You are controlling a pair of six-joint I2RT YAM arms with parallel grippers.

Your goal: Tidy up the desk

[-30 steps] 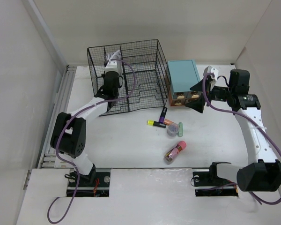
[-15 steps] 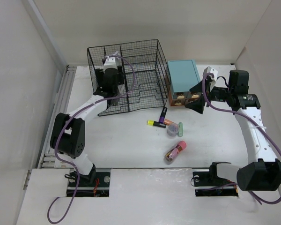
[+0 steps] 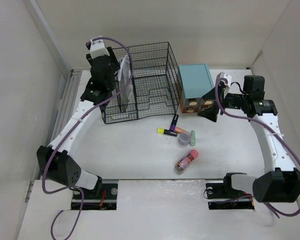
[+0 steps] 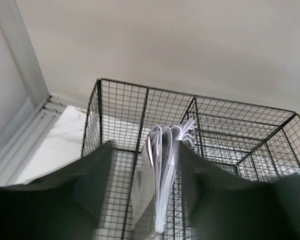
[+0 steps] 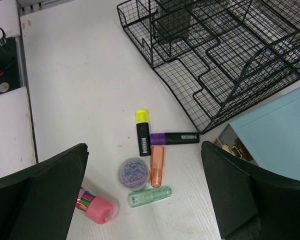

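The desk (image 3: 130,155) is a white tabletop. On its middle lie a yellow highlighter (image 5: 142,132), a purple marker (image 5: 174,138), an orange highlighter (image 5: 157,166), a green tube (image 5: 150,196), a pot of paper clips (image 5: 134,172) and a pink-capped tube (image 5: 95,206). A sheaf of white papers (image 4: 162,170) stands upright in the left part of the black wire organizer (image 3: 145,80). My left gripper (image 4: 145,150) is open above it, both fingers clear of the papers. My right gripper (image 5: 145,185) hangs wide open above the loose items, holding nothing.
A teal drawer box (image 3: 195,82) stands right of the organizer, its lower drawer showing small items. White walls border the desk on three sides. A ribbed rail (image 3: 65,110) runs along the left edge. Both arm bases sit at the near edge.
My left gripper has opened off the papers and drawn up and to the left of the organizer; the papers stay standing inside. The right arm has hardly moved.
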